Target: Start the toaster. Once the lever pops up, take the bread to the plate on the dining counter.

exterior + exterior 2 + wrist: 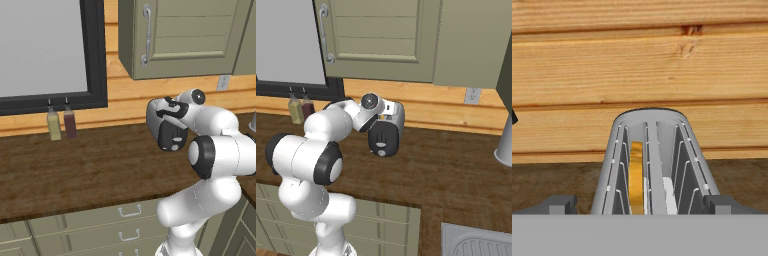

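Right now we are looking down into the toaster (654, 165), and the bread (636, 177) stands inside its left slot. Our tool (639, 204) is spread wide and holds nothing, with one dark tip on each side of the toaster. We think the step is to wait for the lever to pop up. We can see the lever low in its slot, so we should hold still until it pops up, then take the bread.

The toaster is smooth grey metal with rounded ends and thin wires in the slots. The bread is flat and golden. The table (75, 170) is dark wood with streaks.
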{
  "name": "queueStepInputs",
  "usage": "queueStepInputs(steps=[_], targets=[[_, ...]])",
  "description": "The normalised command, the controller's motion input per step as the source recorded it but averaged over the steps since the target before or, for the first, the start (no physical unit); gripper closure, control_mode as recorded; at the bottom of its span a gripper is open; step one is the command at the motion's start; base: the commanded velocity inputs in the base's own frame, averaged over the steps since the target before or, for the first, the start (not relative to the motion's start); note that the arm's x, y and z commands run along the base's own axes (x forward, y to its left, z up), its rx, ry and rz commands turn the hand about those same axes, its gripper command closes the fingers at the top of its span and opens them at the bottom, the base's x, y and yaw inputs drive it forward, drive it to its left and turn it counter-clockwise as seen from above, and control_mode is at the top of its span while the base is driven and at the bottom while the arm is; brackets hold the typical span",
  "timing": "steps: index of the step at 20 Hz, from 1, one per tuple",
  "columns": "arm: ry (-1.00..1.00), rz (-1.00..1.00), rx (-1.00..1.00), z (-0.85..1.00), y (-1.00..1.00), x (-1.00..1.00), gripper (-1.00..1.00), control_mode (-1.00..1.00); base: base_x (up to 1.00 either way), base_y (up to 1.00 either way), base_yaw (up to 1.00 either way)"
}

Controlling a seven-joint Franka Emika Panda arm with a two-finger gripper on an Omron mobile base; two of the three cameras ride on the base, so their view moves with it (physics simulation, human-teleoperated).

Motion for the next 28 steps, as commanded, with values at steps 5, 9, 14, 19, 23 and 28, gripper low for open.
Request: queueStepInputs(steps=[5, 9, 14, 19, 23, 28], targets=[[0.0, 0.0, 0.0, 0.0, 0.0, 0.0, -1.0, -1.0, 0.0, 0.0, 0.0], [0.0, 0.0, 0.0, 0.0, 0.0, 0.0, -1.0, -1.0, 0.0, 0.0, 0.0], [0.0, 0.0, 0.0, 0.0, 0.0, 0.0, -1.0, -1.0, 0.0, 0.0, 0.0], [0.0, 0.0, 0.0, 0.0, 0.0, 0.0, -1.0, -1.0, 0.0, 0.0, 0.0], [0.0, 0.0, 0.0, 0.0, 0.0, 0.0, -1.0, -1.0, 0.0, 0.0, 0.0], [0.0, 0.0, 0.0, 0.0, 0.0, 0.0, -1.0, -1.0, 0.0, 0.0, 0.0]])
